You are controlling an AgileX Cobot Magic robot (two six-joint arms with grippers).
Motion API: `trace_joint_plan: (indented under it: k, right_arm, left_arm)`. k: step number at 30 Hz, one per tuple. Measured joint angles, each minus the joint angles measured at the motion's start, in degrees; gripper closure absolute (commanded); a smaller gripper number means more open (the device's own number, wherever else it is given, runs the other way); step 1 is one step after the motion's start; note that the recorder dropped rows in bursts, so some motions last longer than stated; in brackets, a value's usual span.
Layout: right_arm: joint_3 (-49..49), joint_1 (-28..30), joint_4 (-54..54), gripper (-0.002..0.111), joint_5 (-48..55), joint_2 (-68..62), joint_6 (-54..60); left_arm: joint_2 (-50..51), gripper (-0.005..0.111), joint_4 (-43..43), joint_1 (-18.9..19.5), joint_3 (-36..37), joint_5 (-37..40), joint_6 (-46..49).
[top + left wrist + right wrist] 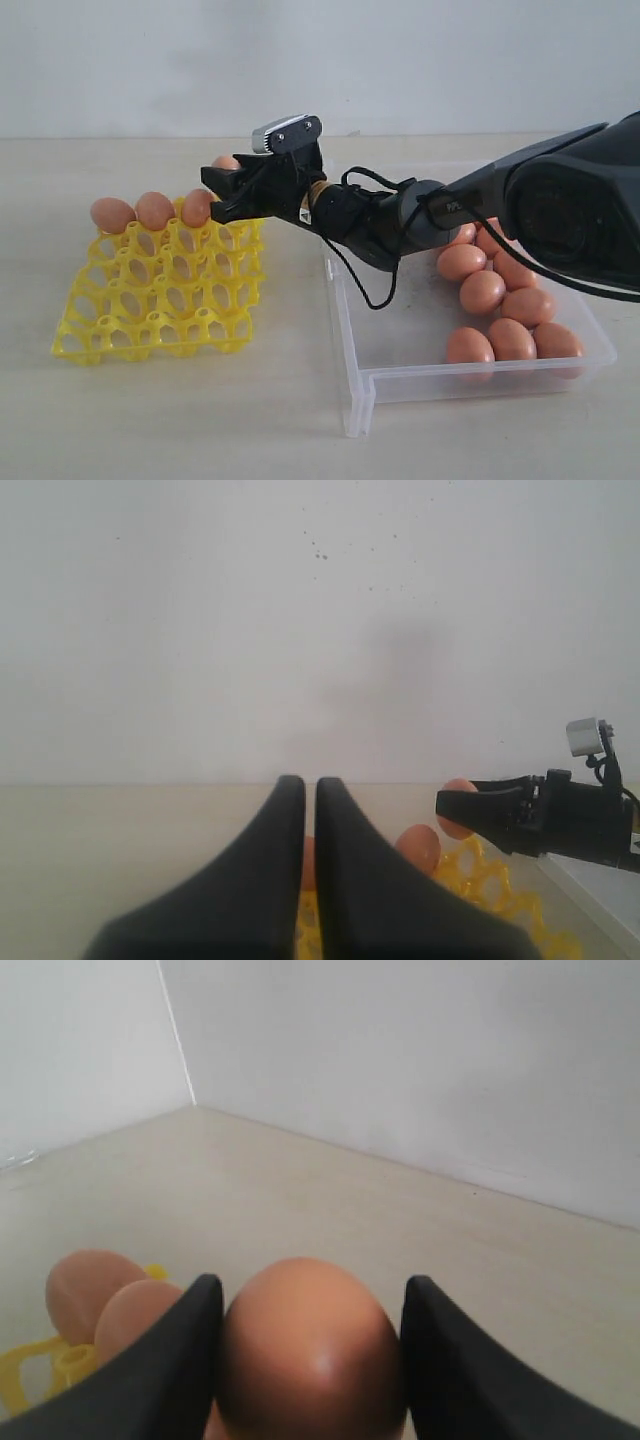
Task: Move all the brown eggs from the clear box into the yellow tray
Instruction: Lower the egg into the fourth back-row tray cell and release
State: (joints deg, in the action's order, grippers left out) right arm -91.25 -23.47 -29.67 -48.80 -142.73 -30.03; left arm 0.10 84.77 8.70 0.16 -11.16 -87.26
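The brown eggs (482, 292) are split between two containers. A cluster lies loose at the right end of the clear box (400, 380), touching one another; the right arm hides part of this group. Three eggs sit side by side in the back row of the yellow tray (150, 310), starting at its back left corner. All other tray cups that can be seen are vacant.

A fourth egg (226, 161) is clamped between the fingers of the right gripper (210, 195). The right wrist view shows this egg filling the gap, with a black finger against each side. The exterior view shows it above the back row of the tray, just beside the third seated egg and higher than it. The right arm reaches across from the box side to the tray.

The left gripper (310, 785) does not appear in the exterior view. In its own wrist view the jaws stand together with only a thin seam between them and nothing held.

Tray and box stand apart on a pale table (200, 420), tray left, box right, before a plain white wall (400, 60).
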Motion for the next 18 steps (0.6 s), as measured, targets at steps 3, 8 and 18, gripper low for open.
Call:
trace_joint_plan:
  k: [3,8,18]
  right_arm:
    - [0.0,0.0,0.3,0.109,0.4,-0.1,-1.2]
    - [-0.1,0.0,0.5,0.109,0.3,-1.0,-3.5]
    - [-0.6,-0.4,0.7,0.109,-1.0,-1.6,-4.5]
  left_arm:
    - [0.0,0.103,0.0,0.0,0.0,0.0,0.0]
    - [0.0,0.103,0.0,0.0,0.0,0.0,0.0]
    - [0.0,0.103,0.0,0.0,0.0,0.1,0.0]
